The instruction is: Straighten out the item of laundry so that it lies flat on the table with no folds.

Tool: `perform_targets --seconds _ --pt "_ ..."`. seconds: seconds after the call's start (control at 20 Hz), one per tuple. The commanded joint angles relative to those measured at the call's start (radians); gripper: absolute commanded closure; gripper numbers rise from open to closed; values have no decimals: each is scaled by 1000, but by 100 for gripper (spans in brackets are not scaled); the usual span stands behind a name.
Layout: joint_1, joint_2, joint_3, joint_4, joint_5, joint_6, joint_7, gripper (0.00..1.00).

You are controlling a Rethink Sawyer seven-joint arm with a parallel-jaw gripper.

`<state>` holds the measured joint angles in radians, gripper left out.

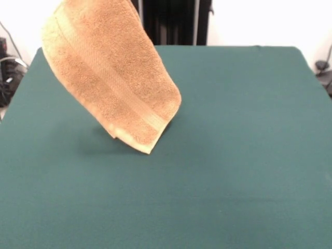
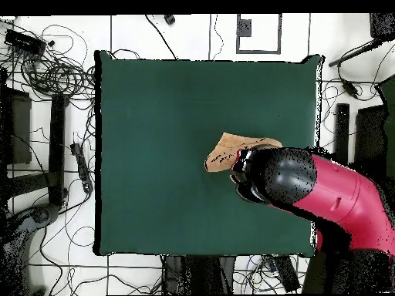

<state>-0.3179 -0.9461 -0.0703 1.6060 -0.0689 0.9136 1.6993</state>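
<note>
The item of laundry [image 1: 111, 72], a golden-tan terry towel with a woven band, hangs in the air over the far left part of the table [image 1: 233, 155]. Its top runs out of the picture's upper edge. Its lowest corner points down close to the green cloth and casts a shadow to its left. Looking straight down, the towel [image 2: 231, 149] shows as a small tan patch right of the middle of the table [image 2: 170, 116]. The red and black arm's end [image 2: 266, 173] sits right over it and hides the gripper, which holds the towel up from above.
Black posts [image 1: 174, 21] stand behind the table's far edge. Cables and gear [image 1: 8, 72] lie off its left side. From above, cables [image 2: 62, 69] and dark stands [image 2: 339, 131] ring the table on the floor.
</note>
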Motion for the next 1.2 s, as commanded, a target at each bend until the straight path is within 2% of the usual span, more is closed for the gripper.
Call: perform_targets --seconds 0.05,0.4,1.2 --pt "31 52 39 76 52 -48 194 100" --pt "31 45 35 115 45 -87 187 100" --pt "61 76 16 74 31 -51 221 100"
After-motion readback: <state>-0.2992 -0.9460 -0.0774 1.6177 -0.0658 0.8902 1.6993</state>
